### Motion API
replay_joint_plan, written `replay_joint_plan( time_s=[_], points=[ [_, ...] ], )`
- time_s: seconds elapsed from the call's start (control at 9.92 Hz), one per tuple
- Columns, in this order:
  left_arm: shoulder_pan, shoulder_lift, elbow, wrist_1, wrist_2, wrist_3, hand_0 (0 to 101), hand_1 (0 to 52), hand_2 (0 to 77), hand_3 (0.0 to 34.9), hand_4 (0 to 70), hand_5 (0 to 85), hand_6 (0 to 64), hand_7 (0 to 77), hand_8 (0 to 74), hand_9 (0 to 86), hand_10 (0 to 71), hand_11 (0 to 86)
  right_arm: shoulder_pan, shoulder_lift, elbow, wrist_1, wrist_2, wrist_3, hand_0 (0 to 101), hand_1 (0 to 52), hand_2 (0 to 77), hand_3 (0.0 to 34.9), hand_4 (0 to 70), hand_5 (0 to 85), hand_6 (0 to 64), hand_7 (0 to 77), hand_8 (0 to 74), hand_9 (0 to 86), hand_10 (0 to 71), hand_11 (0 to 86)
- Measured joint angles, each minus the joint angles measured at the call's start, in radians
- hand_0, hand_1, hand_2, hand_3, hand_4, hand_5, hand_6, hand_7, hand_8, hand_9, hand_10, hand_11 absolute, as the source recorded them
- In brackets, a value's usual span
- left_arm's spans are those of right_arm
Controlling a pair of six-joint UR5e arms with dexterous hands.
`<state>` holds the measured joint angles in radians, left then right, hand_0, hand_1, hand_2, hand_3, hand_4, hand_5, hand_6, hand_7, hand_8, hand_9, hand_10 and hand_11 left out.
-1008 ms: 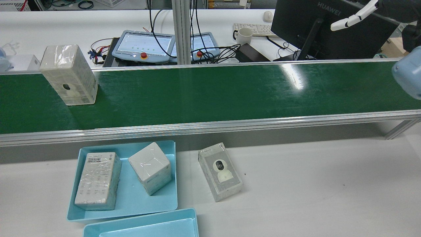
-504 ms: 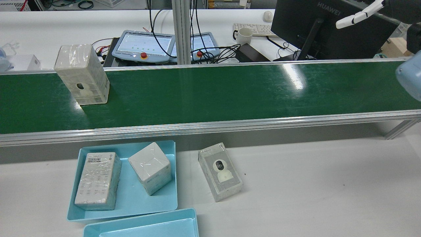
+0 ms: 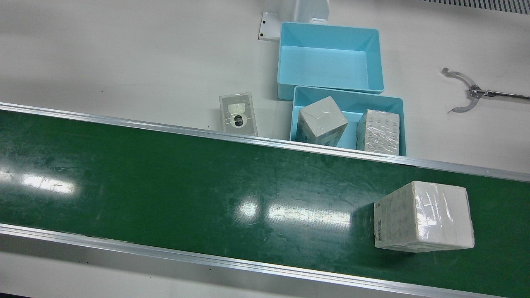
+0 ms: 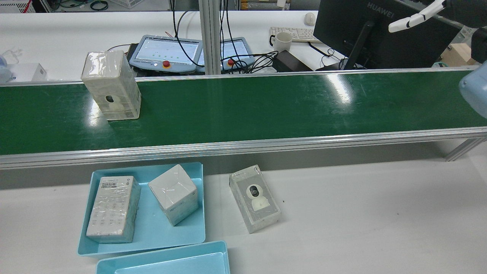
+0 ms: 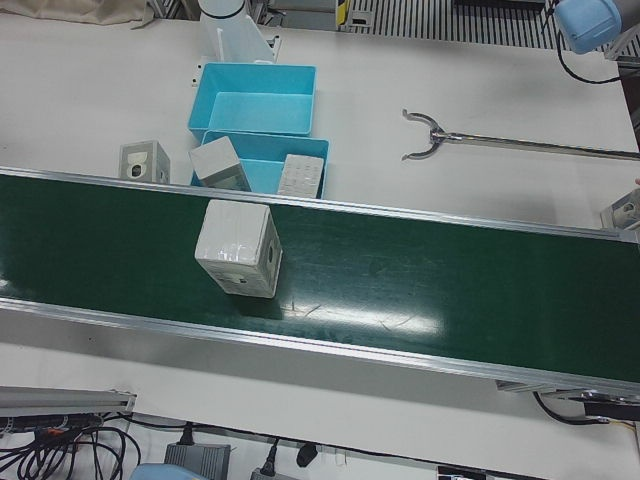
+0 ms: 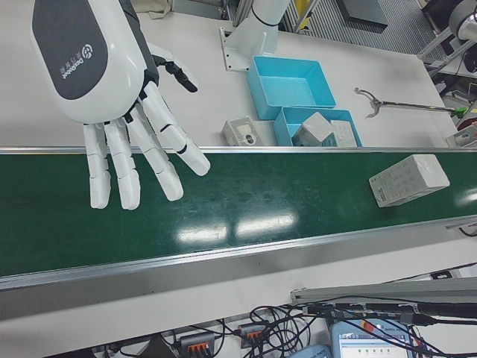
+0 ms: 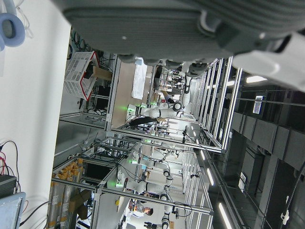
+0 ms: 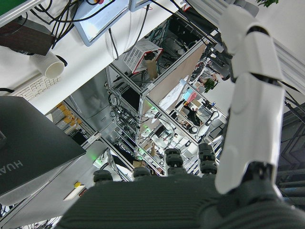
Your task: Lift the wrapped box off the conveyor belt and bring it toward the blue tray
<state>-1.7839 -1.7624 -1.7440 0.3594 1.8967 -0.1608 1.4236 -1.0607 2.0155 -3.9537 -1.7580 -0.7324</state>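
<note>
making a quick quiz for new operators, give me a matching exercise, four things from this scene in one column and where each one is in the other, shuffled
Things:
1. wrapped box
2. camera box
3. right hand
4. cube-shaped box

Places:
A. inside the blue tray
B. on the white table beside the tray
C. standing on the green conveyor belt
D. open in the air above the belt

Pairs: 1-C, 2-B, 3-D, 4-A

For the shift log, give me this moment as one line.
shrink-wrapped white box: upright on green conveyor belt, ungrasped | right hand: open above belt | blue tray: two boxes inside
</note>
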Motion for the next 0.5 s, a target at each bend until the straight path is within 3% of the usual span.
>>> replay_joint_plan(
  time_s=[0.5],
  points=[
    [0.000, 0.000, 0.000, 0.000, 0.000, 0.000, 0, 0.0, 1.1, 0.0, 0.5, 0.5, 0.5, 0.5, 0.0, 0.0, 0.5, 0.0, -0.004, -0.005, -0.007, -0.001, 0.000, -0.010, 47, 16.9, 24.0, 18.7, 0.0, 14.2, 0.0, 0.0, 0.0, 1.1, 0.0, 1.6]
  ],
)
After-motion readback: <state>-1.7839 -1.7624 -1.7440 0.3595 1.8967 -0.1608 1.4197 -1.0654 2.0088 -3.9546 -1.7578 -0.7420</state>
